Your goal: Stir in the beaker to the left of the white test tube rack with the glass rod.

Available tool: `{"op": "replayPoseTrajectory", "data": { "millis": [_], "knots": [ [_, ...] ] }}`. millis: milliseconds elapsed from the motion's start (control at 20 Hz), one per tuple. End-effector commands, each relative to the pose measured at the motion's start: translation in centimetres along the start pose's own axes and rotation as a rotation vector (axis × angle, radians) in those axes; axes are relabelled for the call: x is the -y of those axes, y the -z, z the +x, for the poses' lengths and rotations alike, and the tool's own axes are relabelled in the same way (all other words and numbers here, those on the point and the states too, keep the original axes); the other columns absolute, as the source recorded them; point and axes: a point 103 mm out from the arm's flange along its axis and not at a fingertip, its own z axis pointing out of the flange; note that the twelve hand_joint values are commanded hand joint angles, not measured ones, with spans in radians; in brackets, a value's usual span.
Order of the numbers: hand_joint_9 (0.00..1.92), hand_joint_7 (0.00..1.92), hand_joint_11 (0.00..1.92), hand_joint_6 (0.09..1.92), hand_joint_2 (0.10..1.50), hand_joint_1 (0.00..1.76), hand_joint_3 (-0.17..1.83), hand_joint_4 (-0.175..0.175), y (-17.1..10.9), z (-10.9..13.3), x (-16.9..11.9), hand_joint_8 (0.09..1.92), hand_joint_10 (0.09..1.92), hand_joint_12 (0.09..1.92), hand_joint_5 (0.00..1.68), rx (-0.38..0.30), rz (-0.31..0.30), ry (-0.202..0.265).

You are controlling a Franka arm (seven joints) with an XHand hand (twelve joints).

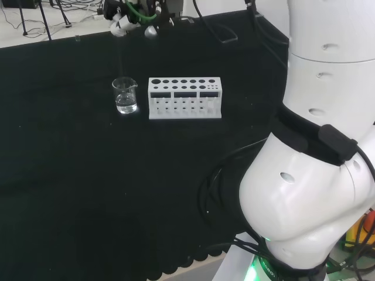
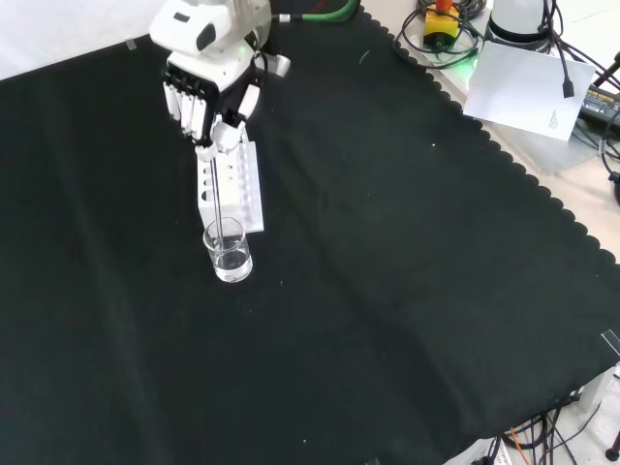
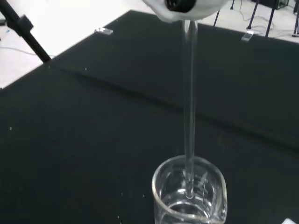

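While your black and white hand (image 2: pixel 208 92) pinches the thin clear glass rod (image 3: pixel 189 107) upright, its tip already sits inside the small clear glass beaker (image 2: pixel 228 252) just beside the white plastic test tube rack (image 1: pixel 185 98); you have only the stirring left.

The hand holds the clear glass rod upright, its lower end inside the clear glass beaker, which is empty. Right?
Not quite: the clear glass beaker holds clear liquid at its bottom, as the head view shows. The hand does hold the clear glass rod upright with its lower end inside.
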Motion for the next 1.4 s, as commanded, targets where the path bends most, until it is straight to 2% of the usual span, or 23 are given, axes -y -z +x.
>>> {"op": "replayPoseTrajectory", "data": {
  "millis": [50, 400, 1000, 1400],
  "knots": [
    [1.55, 1.08, 1.39, 0.45, 1.07, 1.29, 0.00, -0.175, -1.9, -0.5, -0.5, 1.17, 0.94, 1.17, 1.12, 0.016, 0.011, 0.025],
    [1.55, 1.08, 1.39, 0.46, 1.07, 1.29, 0.00, -0.175, -2.2, -0.8, -1.0, 1.17, 0.94, 1.17, 1.12, 0.017, 0.021, 0.026],
    [1.55, 1.08, 1.39, 0.46, 1.07, 1.29, 0.00, -0.175, -1.5, -2.1, 0.6, 1.17, 0.94, 1.17, 1.12, 0.002, 0.018, 0.002],
    [1.55, 1.07, 1.39, 0.46, 1.07, 1.29, 0.00, -0.175, -2.0, 0.8, 0.6, 1.17, 0.94, 1.17, 1.12, -0.005, 0.038, 0.029]
  ]
}}
